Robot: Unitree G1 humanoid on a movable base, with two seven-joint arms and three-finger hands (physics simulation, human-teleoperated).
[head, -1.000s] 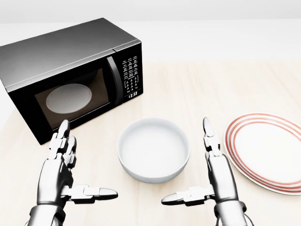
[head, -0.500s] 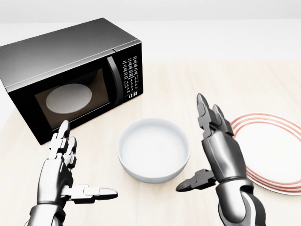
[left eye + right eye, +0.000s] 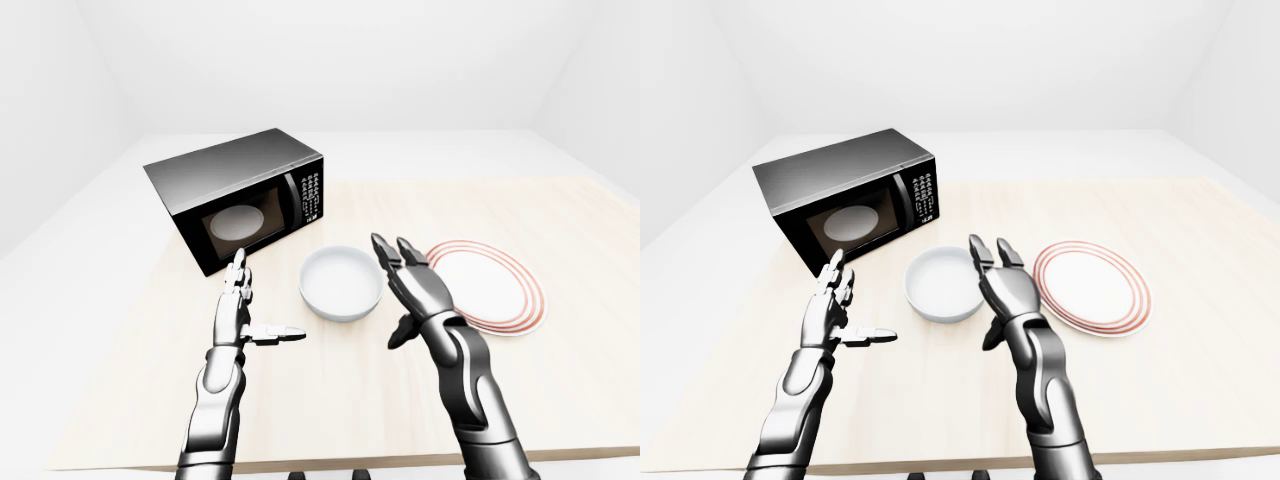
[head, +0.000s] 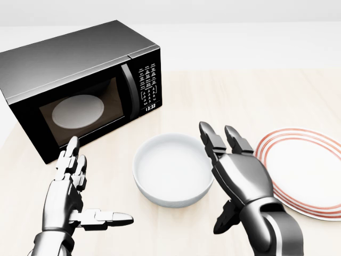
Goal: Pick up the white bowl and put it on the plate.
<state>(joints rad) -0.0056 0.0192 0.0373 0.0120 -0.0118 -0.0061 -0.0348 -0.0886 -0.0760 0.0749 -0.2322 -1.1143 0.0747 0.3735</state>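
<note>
A white bowl (image 4: 171, 175) sits on the light wooden table (image 4: 229, 96), below the microwave in the head view. To its right lies a white plate (image 4: 311, 170) with red rings on its rim. My right hand (image 4: 224, 176) is open, raised beside the bowl's right rim, and its fingers (image 4: 210, 140) overlap that rim in the picture. It hides part of the plate's left edge. My left hand (image 4: 88, 186) is open at the lower left, palm toward the bowl and well apart from it. The bowl holds nothing.
A black microwave (image 4: 80, 85) with its door closed stands at the upper left, with a white turntable visible inside. The table's near edge (image 3: 330, 462) runs just below my forearms in the left-eye view. White walls surround the table.
My right hand rose, turned palm-down and swung left to the bowl's right rim. The left hand, bowl and plate did not move.
</note>
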